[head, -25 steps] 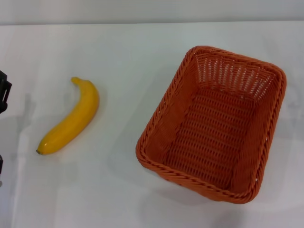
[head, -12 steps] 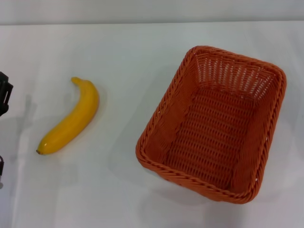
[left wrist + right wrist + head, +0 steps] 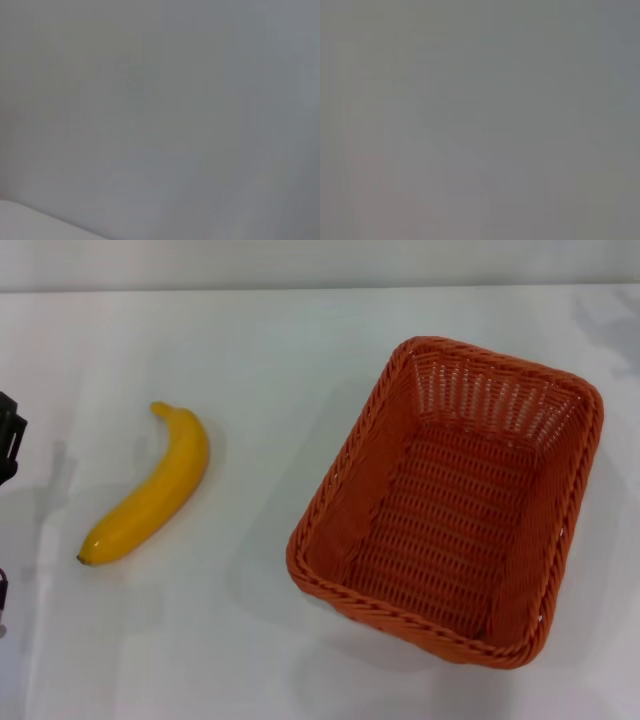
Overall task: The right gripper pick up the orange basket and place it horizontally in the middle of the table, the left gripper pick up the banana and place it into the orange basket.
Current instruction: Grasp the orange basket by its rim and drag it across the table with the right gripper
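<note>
Writing on the banana (image 3: 152, 493): none that can be read, plain yellow skin.
Writing on the orange basket (image 3: 340, 495): none, only weave; no tag or brand shows.
Writing on the table (image 3: 270, 350): none, bare white top with no mark or number.
Wrist views: plain grey, no lettering or sign to read.

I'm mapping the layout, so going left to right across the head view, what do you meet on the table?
Left gripper at the edge → banana → bare white table → orange basket.
</note>
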`<state>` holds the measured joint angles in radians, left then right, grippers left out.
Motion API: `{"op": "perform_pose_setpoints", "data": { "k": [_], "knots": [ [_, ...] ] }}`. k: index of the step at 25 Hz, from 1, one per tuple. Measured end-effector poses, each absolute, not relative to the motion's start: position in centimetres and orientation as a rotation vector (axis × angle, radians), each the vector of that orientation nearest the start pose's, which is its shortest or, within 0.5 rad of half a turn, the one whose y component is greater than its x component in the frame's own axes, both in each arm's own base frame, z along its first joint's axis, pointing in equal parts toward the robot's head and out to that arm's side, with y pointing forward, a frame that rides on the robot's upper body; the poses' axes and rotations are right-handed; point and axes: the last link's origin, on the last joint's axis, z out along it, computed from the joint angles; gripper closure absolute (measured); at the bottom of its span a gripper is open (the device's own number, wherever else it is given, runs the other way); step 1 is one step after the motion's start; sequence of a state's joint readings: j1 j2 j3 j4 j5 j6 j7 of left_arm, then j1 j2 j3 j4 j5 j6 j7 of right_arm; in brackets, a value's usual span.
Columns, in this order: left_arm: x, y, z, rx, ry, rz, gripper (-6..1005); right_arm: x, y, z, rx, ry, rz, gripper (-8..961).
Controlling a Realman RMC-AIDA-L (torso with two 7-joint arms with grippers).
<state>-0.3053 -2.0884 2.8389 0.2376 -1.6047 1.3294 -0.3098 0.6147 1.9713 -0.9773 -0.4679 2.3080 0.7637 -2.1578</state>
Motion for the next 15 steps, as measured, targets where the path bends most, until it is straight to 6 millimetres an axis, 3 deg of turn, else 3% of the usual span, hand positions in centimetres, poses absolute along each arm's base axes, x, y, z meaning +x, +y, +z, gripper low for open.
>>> {"op": "perform_pose_setpoints", "data": {
  "k": [9,15],
  "knots": [
    [-36.0,27.2,-1.1,-1.265,-0.836,-0.881,131,21.8,47.6,12.7,-2.129,0.716,0.781,260],
    [-35.9,27.5,-0.9,-1.261,-0.829,-0.883,132,17.3,47.7,15.8,-2.428,0.731,0.541,260]
  ]
}}
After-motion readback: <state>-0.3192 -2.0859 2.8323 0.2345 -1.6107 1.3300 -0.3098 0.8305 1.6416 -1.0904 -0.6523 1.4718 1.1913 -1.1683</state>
